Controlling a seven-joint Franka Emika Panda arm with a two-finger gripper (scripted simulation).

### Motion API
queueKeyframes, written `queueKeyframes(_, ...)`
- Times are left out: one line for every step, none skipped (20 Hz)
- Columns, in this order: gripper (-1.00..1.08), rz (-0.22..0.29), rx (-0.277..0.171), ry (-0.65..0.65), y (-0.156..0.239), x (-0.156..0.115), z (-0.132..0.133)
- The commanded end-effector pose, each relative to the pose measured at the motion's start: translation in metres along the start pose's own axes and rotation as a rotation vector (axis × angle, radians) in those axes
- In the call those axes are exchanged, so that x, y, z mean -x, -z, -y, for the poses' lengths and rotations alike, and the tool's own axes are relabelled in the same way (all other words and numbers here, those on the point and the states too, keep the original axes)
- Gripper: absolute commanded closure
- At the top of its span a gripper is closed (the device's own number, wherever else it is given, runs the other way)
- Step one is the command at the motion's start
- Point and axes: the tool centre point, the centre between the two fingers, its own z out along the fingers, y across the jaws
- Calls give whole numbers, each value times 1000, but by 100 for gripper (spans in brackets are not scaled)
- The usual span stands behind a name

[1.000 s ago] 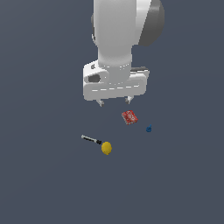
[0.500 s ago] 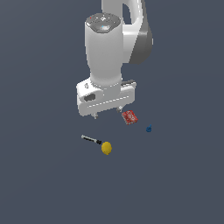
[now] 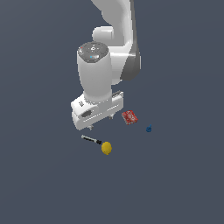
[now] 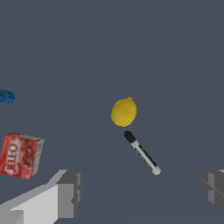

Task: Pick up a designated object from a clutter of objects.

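The designated object is a thin rod [image 3: 91,139] with a silvery-white shaft and a black end, lying flat on the dark surface. Its black end almost touches the yellow ball [image 3: 106,148]. In the wrist view the rod [image 4: 142,153] lies between my two fingers, with the ball [image 4: 124,111] just beyond its black end. My gripper [image 3: 101,123] hangs above the rod, open and empty, apart from it. In the wrist view the gripper [image 4: 140,188] shows both fingertips [image 4: 65,192] spread wide. The flat red packet [image 3: 129,117] and tiny blue piece [image 3: 148,128] lie toward the exterior view's right.
The red packet [image 4: 21,155] and the blue piece [image 4: 6,96] also show in the wrist view, off to one side of the gripper. The dark grey surface [image 3: 175,183] extends all around the four items. The white arm [image 3: 109,57] rises behind them.
The gripper has moved toward the exterior view's left and lower, from over the red packet to over the rod, and the hand has turned. The objects have not moved.
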Motion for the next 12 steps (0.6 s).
queueKeyframes(-92, 2, 1, 60, -13, 3, -6)
queueKeyframes(-92, 3, 1, 83, -18, 4, -9)
queueKeyframes(-92, 4, 1, 106, -23, 6, -11)
queueKeyframes(-92, 5, 1, 130, -28, 7, -13)
queueKeyframes(-92, 6, 1, 153, -34, 8, -16)
queueKeyframes(-92, 7, 0, 177, -39, 10, -18)
queueKeyframes(-92, 7, 0, 200, -44, 11, -20)
queueKeyframes(-92, 8, 0, 223, -49, 13, -22)
queueKeyframes(-92, 8, -1, 247, -54, 14, -24)
queueKeyframes(-92, 8, -2, 270, -59, 16, -26)
queueKeyframes(-92, 9, -2, 294, -64, 18, -28)
queueKeyframes(-92, 9, -3, 317, -70, 19, -30)
